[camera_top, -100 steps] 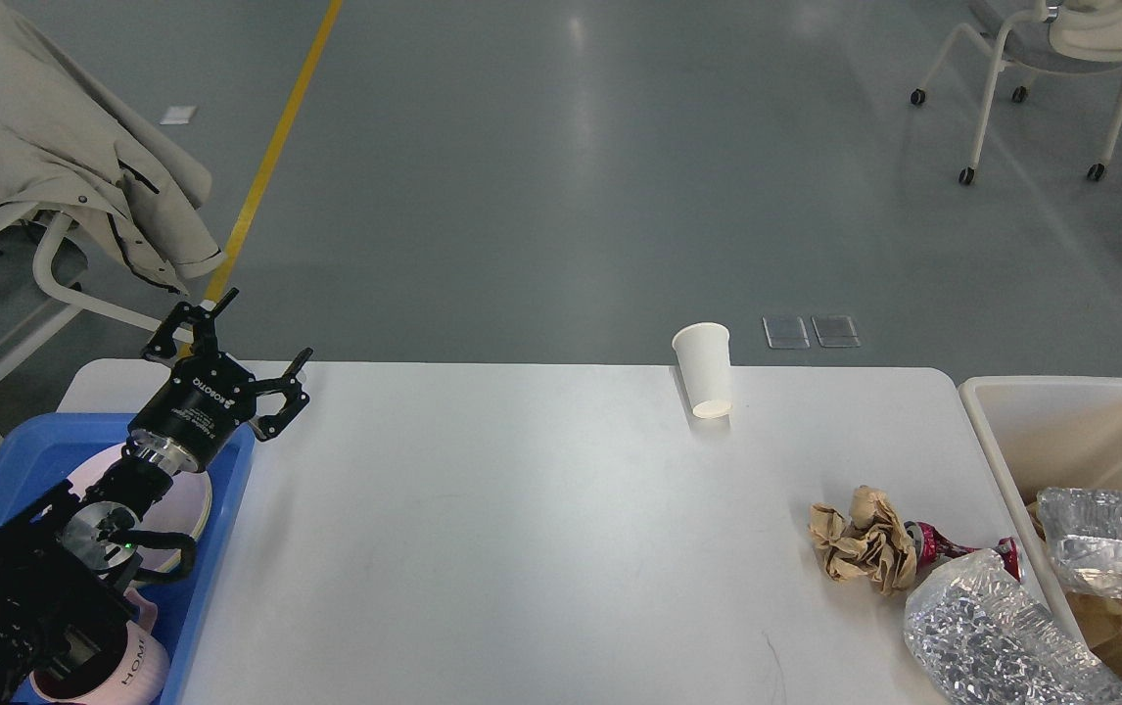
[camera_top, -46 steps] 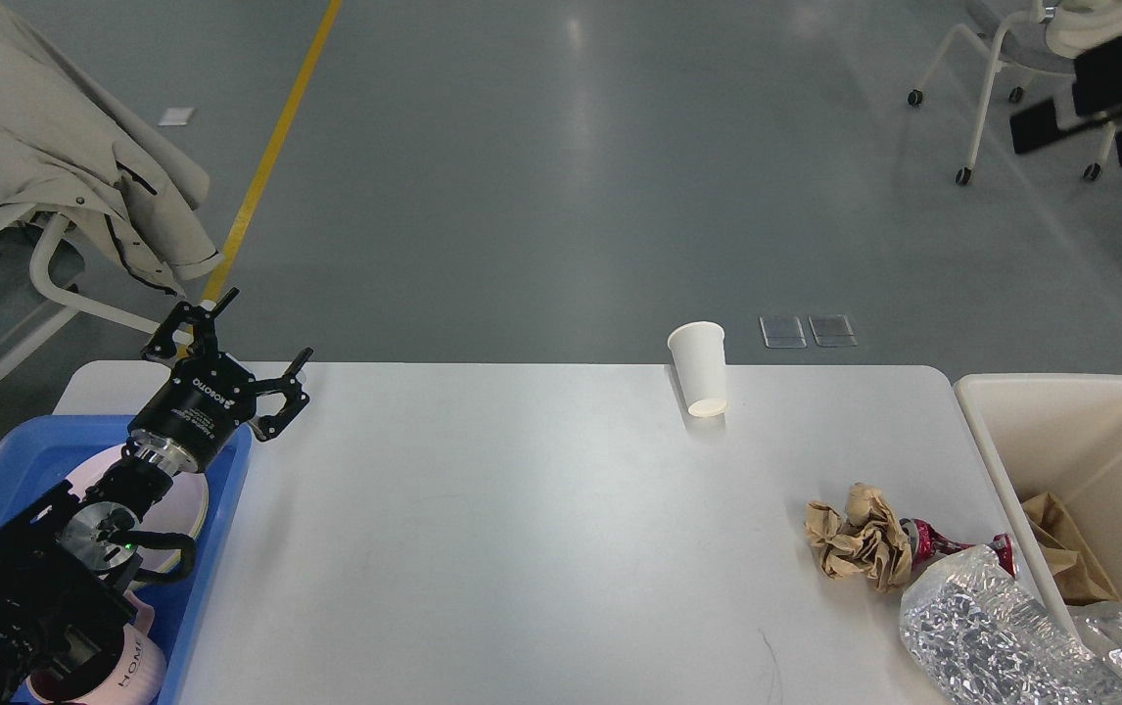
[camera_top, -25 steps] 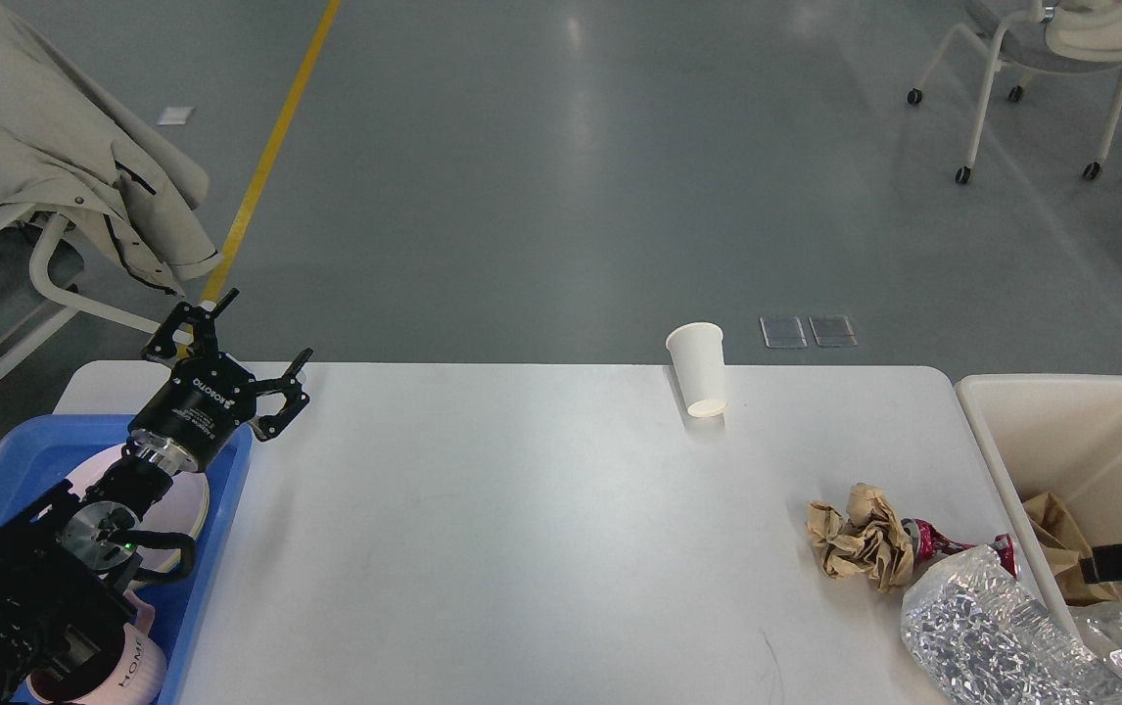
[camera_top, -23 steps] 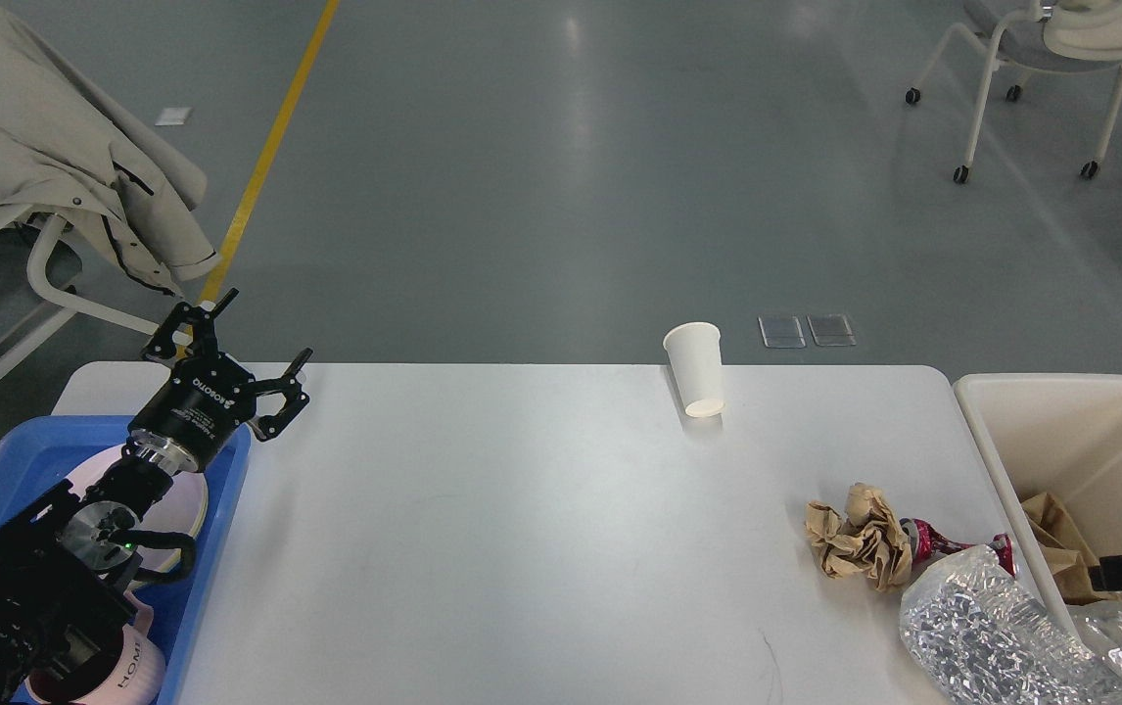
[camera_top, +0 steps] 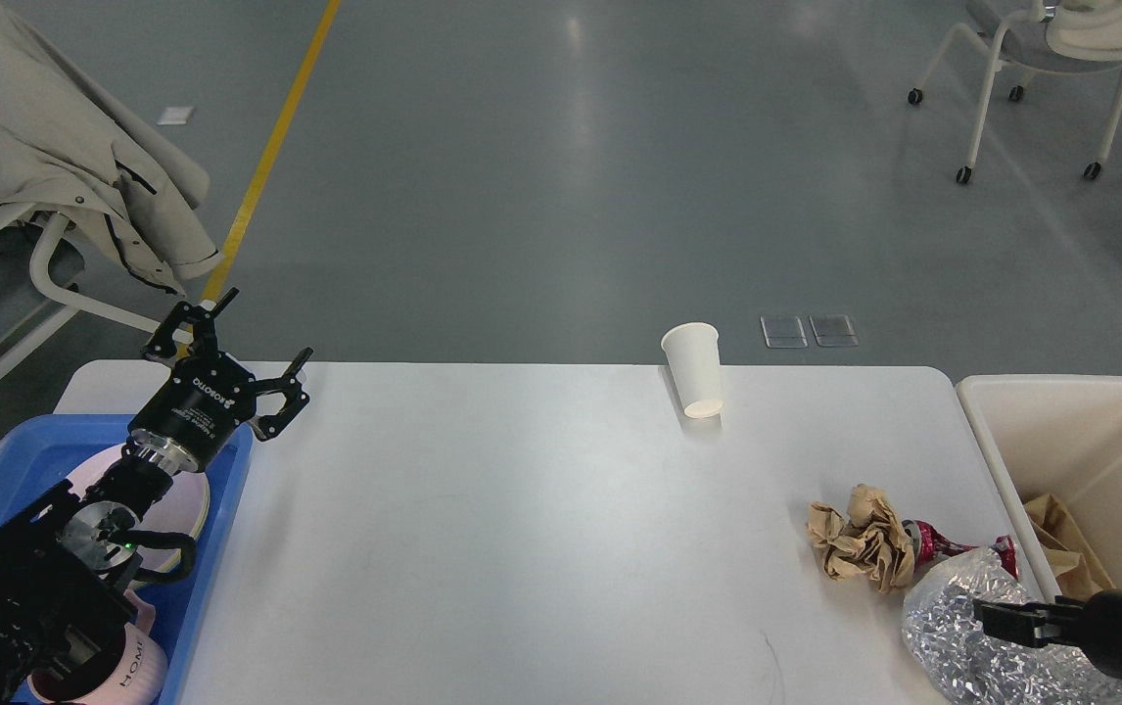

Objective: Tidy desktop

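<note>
The white desktop carries a white paper cup lying on its side at its far edge. Near the right edge lie a crumpled brown paper, a crushed red can and silvery bubble wrap. My left gripper is open and empty, raised above the desktop's far left corner beside the blue tray. My right gripper comes in low from the right, its dark tip over the bubble wrap; its fingers cannot be told apart.
A cream bin stands off the right end, with brown paper inside. The blue tray holds a pink plate and a pink mug. Chairs stand on the floor beyond, one draped with a coat.
My right arm has come leftward and down out of the bin area, so its gripper now lies over the bubble wrap on the desktop. The left arm has not moved.
</note>
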You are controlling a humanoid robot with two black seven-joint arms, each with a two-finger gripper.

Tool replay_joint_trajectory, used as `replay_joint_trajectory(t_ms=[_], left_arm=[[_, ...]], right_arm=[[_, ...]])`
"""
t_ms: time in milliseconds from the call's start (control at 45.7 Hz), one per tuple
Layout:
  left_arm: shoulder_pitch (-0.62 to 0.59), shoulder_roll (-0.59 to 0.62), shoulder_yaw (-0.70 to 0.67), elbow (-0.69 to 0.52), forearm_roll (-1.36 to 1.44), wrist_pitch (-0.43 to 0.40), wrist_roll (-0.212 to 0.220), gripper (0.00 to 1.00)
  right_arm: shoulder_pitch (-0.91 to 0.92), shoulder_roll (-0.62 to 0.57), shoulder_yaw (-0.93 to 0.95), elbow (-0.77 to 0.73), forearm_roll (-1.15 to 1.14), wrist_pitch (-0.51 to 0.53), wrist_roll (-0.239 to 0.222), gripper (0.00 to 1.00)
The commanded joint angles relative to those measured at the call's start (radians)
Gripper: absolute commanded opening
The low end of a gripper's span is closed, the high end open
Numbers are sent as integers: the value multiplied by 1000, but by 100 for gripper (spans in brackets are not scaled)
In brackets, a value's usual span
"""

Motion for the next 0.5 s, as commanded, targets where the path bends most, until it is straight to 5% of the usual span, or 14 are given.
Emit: replay_joint_trajectory(t_ms=[0, 131, 307, 416, 482], left_arm=[[0, 0, 0, 0, 0, 0, 0, 100], [0, 0, 0, 0, 0, 0, 0, 100], [0, 0, 0, 0, 0, 0, 0, 100], [0, 0, 0, 0, 0, 0, 0, 100], [0, 0, 0, 0, 0, 0, 0, 100]], right_arm=[[-52, 46, 5, -76, 0, -37, 0, 100], [-84, 68, 5, -126, -1, -50, 3, 96], [-121, 100, 5, -199, -1, -51, 20, 70], [-132, 101, -1, -219, -3, -50, 22, 40], [-132, 100, -3, -216, -4, -44, 25, 0]])
